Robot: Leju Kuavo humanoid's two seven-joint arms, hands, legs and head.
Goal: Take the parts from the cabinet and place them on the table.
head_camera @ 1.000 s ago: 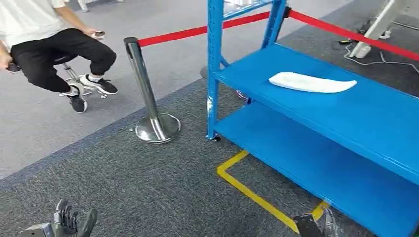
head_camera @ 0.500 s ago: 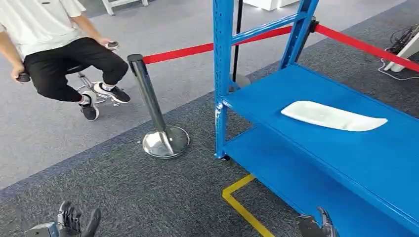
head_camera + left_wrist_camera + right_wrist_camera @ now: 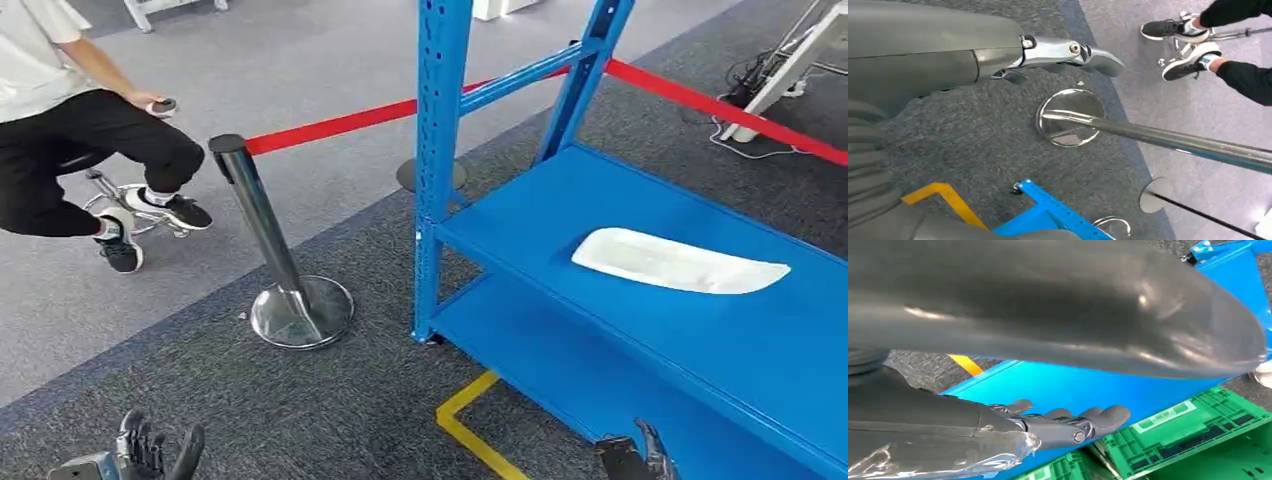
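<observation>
Our two hands hang low and hold nothing. Our left hand point(image 3: 150, 450) has its fingers spread apart, and so does our right hand point(image 3: 635, 458). The flat white plastic part point(image 3: 680, 262) lies on the blue metal shelf point(image 3: 600, 190), up and ahead of our right hand, well apart from it. If we reach too fast, our right arm could bump the shelf edge. Farther off, past our left hand, the shiny metal post point(image 3: 265, 235) could get knocked over.
</observation>
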